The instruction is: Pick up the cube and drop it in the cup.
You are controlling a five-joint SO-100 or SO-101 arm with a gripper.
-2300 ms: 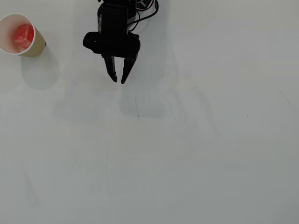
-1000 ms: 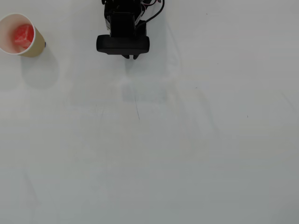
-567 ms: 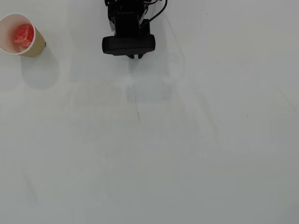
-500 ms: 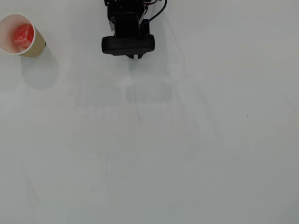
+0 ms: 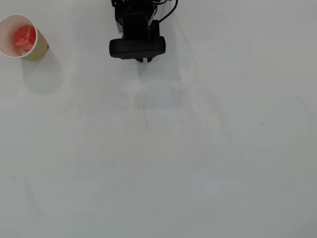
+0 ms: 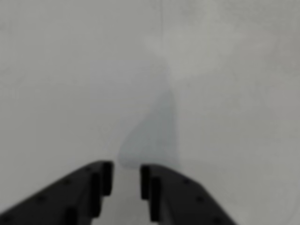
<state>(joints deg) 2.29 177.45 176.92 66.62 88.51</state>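
Observation:
The cream-white paper cup (image 5: 20,35) stands at the far left top of the overhead view. The small red cube (image 5: 25,36) lies inside it. My gripper (image 5: 144,60) is at the top centre of that view, folded back near the arm's base and well to the right of the cup. In the wrist view the two black fingers (image 6: 96,187) of the gripper (image 6: 126,169) stand a narrow gap apart with nothing between them, over bare white table.
The white table (image 5: 163,148) fills both views with faint marks only. The arm's black body and cables (image 5: 137,25) sit at the top edge of the overhead view.

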